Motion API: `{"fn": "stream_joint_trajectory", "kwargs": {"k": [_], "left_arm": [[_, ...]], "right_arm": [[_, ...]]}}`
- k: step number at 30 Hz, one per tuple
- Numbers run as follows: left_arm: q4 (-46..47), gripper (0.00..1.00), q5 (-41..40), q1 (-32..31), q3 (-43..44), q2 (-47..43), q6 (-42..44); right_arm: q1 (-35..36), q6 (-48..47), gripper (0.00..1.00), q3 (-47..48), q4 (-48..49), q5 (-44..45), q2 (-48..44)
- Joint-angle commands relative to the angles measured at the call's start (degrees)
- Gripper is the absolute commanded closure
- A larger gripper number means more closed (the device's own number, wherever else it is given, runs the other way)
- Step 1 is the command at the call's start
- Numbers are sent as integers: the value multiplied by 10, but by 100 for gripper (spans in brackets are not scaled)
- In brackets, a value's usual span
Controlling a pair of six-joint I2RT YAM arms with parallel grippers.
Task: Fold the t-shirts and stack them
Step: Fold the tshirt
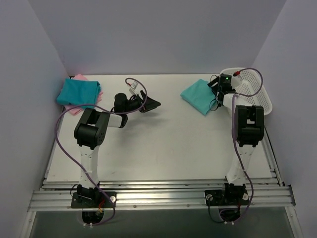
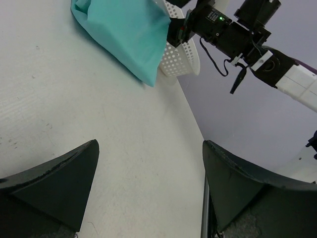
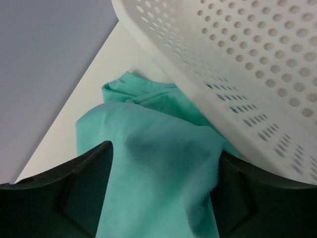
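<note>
A white table (image 1: 168, 148) carries the whole scene, with a white mesh basket (image 1: 262, 96) at its far right edge. Just left of the basket lies a light green shirt (image 1: 197, 96), folded into a rectangle, its right edge tucked against the basket's perforated wall (image 3: 237, 64).

At the far left corner, a blue shirt (image 1: 77, 91) rests folded on top of a pink shirt (image 1: 78, 78), whose edges show at the far side and right.

The right claw (image 1: 216, 91) is down at the green shirt's right side, beside the basket. In the right wrist view its two dark fingers (image 3: 84, 183) stand spread apart, with the green cloth (image 3: 158, 124) filling the gap between them; the claw (image 3: 163, 151) is not clamped on it.

The left claw (image 1: 148, 105) hangs left of centre, well apart from both the green shirt and the stack. Its jaws are spread wide over bare table (image 2: 124, 148), gripping nothing, and the green shirt (image 2: 124, 34) lies far beyond them.
</note>
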Motion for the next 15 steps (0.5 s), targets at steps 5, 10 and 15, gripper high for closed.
{"fn": "stream_joint_trajectory", "kwargs": {"k": [5, 10, 15], "left_arm": [[-5, 6, -1, -3, -8, -40, 31], [-7, 6, -1, -3, -8, -39, 33], [-2, 6, 3, -3, -14, -39, 32]], "right_arm": [[-10, -5, 23, 72, 29, -57, 76], [-9, -6, 22, 81, 16, -47, 56], [-11, -11, 20, 59, -22, 21, 26]]}}
